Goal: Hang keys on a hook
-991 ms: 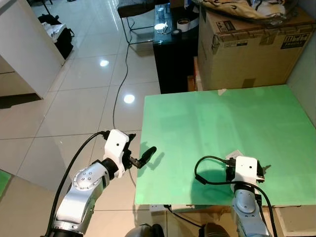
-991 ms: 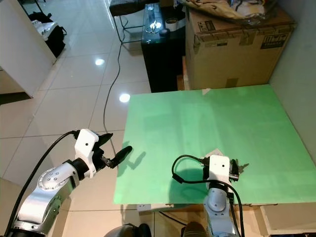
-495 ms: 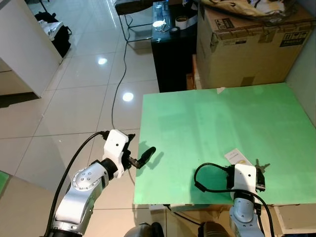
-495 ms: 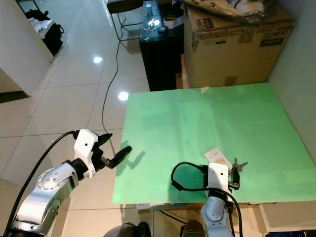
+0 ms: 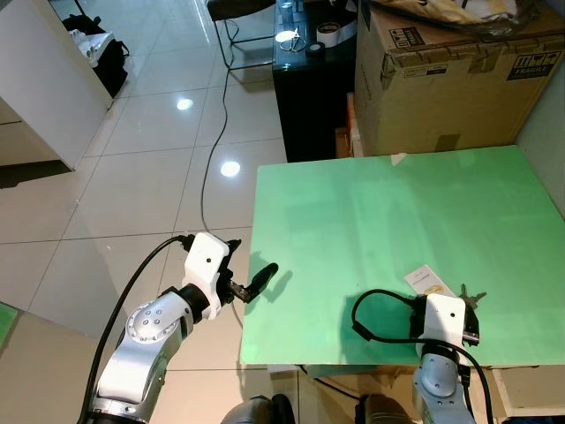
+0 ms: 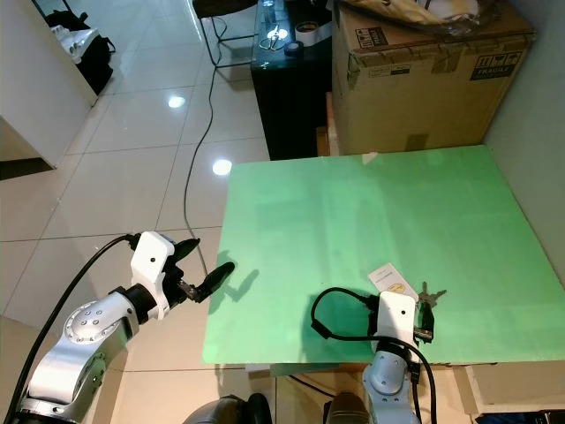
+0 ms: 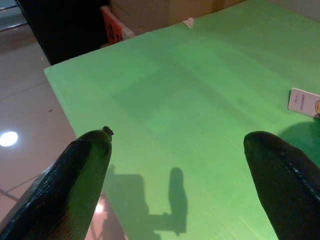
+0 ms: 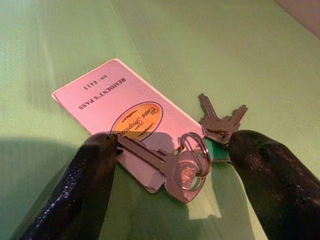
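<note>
- A bunch of keys (image 8: 200, 150) lies flat on the green desk (image 5: 380, 221), near its front edge on the robot's right side.
- The keys are joined by a metal ring (image 8: 196, 148); one key rests partly on a pink card (image 8: 120, 112) printed "RESIDENTS PASS", and two more fan out just past the card's corner.
- The right claw (image 8: 175, 165) stands wide apart, its two black fingers (image 8: 85, 185) straddling the bunch, one on each side; whether either tip touches a key is hard to judge at this close range.
- From the head camera, the right wrist (image 5: 443, 320) sits low over the desk's front edge, with the card (image 5: 427, 280) and key tips (image 5: 470, 297) showing just beyond it and a black cable (image 5: 375, 318) looping to its left.
- The left claw (image 5: 258, 284) is held off the desk's left front corner, over the tiled floor (image 5: 132, 194), its fingers (image 7: 80, 165) spread wide and holding nothing, and it casts a shadow on the green surface.
- Behind the desk stands a large cardboard box (image 5: 450, 79) beside a dark cabinet (image 5: 309, 97) with a roll of tape (image 5: 328, 34) on top.
- A black cord (image 5: 212, 132) trails across the glossy tiles, and a white cupboard (image 5: 44, 88) stands at the far left with a dark bag (image 5: 97, 53) next to it.
</note>
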{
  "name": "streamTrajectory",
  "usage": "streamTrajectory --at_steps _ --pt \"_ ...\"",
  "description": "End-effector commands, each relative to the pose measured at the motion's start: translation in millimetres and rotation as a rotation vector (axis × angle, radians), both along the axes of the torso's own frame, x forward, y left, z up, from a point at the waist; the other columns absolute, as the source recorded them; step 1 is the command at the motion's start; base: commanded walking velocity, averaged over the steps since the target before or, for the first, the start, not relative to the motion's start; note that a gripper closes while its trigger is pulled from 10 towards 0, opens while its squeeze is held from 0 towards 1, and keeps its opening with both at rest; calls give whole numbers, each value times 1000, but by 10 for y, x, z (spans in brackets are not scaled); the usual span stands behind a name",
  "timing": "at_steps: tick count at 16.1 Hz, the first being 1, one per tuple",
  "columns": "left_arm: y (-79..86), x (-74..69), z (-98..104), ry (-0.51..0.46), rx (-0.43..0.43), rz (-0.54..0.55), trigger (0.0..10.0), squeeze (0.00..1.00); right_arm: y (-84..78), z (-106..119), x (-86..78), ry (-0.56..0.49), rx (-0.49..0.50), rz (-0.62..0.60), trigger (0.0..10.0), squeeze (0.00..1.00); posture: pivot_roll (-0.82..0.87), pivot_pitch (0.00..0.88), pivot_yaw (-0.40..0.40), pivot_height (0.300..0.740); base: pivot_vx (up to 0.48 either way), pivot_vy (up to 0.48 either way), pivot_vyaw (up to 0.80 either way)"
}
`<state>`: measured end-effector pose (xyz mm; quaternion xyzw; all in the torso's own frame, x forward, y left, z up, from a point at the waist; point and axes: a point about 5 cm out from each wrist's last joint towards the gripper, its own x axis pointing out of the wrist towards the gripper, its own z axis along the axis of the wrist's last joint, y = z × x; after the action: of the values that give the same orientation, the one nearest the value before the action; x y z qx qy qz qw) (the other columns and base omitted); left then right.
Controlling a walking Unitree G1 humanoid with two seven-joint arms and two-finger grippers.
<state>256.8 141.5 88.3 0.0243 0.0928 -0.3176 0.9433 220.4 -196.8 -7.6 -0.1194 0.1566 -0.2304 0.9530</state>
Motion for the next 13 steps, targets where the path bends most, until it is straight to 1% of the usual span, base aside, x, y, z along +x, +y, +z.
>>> streamTrajectory --at_steps 1,3,5,6,10,11,12,13 --pt "43 -26 -2 -5 28 -5 10000 0 22 -40 -36 13 22 -16 10000 0 -75 163 182 740 0 0 0" --pt "39 -29 -2 -7 30 -7 10000 0 -3 -44 -41 12 30 -30 10000 0 -76 165 184 740 0 0 0" --pt "27 -29 -3 -10 32 -10 10000 0 -30 -43 -39 0 61 -52 10000 0 -77 165 182 740 0 0 0" --pt "23 -28 -2 -13 32 -10 10000 0 -45 -31 -32 -19 92 -71 10000 0 -78 165 180 740 0 0 0" --pt "30 -38 1 -19 37 -10 10000 0 -49 -21 -30 -38 126 -90 10000 0 -76 166 178 740 0 0 0" --pt "29 -39 -1 -20 39 -10 10000 0 -49 -29 -30 -39 134 -94 7765 0 -75 167 178 740 0 0 0" --pt "28 -40 -2 -20 41 -10 10000 0 -52 -37 -30 -38 140 -95 0 0 -74 167 178 740 0 0 0" --pt "29 -42 -2 -21 43 -10 10000 0 -55 -43 -29 -37 145 -95 0 0 -72 170 179 740 0 0 0"
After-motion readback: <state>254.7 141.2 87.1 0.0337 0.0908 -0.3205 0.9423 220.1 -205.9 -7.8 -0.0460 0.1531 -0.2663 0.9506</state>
